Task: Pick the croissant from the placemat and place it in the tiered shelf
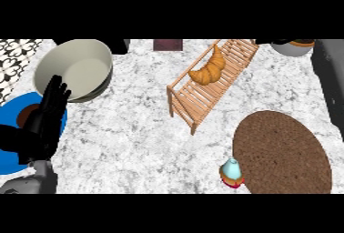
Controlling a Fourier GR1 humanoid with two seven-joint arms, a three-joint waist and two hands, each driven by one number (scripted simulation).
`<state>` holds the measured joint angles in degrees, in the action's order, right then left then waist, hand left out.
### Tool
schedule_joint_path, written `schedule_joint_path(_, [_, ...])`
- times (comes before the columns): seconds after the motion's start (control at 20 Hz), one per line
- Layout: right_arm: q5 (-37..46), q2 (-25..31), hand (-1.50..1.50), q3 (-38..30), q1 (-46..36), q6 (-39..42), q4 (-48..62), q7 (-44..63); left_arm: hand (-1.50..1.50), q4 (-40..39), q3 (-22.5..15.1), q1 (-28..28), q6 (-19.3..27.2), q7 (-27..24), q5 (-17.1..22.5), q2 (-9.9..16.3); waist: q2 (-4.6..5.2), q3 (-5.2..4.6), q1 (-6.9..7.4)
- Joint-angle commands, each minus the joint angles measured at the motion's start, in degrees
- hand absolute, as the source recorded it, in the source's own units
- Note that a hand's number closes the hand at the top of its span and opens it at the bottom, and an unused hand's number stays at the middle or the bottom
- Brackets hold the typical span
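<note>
A golden croissant [209,68] lies on the slats of the wooden tiered shelf [194,102], which runs diagonally across the upper middle of the counter. The round brown woven placemat [282,152] at the lower right has nothing on it. My left hand [46,116] stands at the left edge with straight fingers pointing up, holding nothing, in front of a blue plate. My right hand shows nowhere in the head view.
A large beige bowl [75,66] sits at the upper left. The blue plate [15,109] lies at the left edge behind my hand. A small cupcake with pale blue frosting [232,174] stands by the placemat's left rim. A grey bowl [293,48] sits at the top right.
</note>
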<state>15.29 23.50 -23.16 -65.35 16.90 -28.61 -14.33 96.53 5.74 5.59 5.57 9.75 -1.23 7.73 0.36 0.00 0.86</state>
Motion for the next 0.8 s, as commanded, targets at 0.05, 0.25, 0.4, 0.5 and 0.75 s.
schedule_joint_path(0.05, [-1.9,10.1,-1.50,-4.2,-0.7,3.0,6.5,1.9,0.00,3.2,-1.5,-0.4,0.3,1.4,-0.4,-0.9,0.42,0.08,1.16])
schedule_joint_path(0.25, [-1.8,16.0,-1.50,-4.4,3.5,9.2,9.8,-4.2,0.00,1.5,-1.4,-0.7,-0.5,-0.1,-0.7,-0.3,0.66,0.11,1.27])
schedule_joint_path(0.4, [-2.3,20.4,-1.50,-5.1,1.1,13.1,12.2,-3.3,0.00,3.1,-2.2,0.4,0.5,3.1,-0.9,-1.3,0.70,0.14,1.58])
schedule_joint_path(0.5, [-2.5,22.0,-1.50,-5.3,1.8,16.4,13.3,-5.1,0.00,4.2,-2.9,1.4,0.9,4.4,-1.1,-1.7,0.72,0.17,1.69])
schedule_joint_path(0.75, [-1.4,25.0,-1.50,-5.0,4.3,19.0,14.9,-10.9,0.00,-0.8,-1.2,1.5,-0.2,-1.2,-0.7,-0.9,1.48,0.23,2.65])
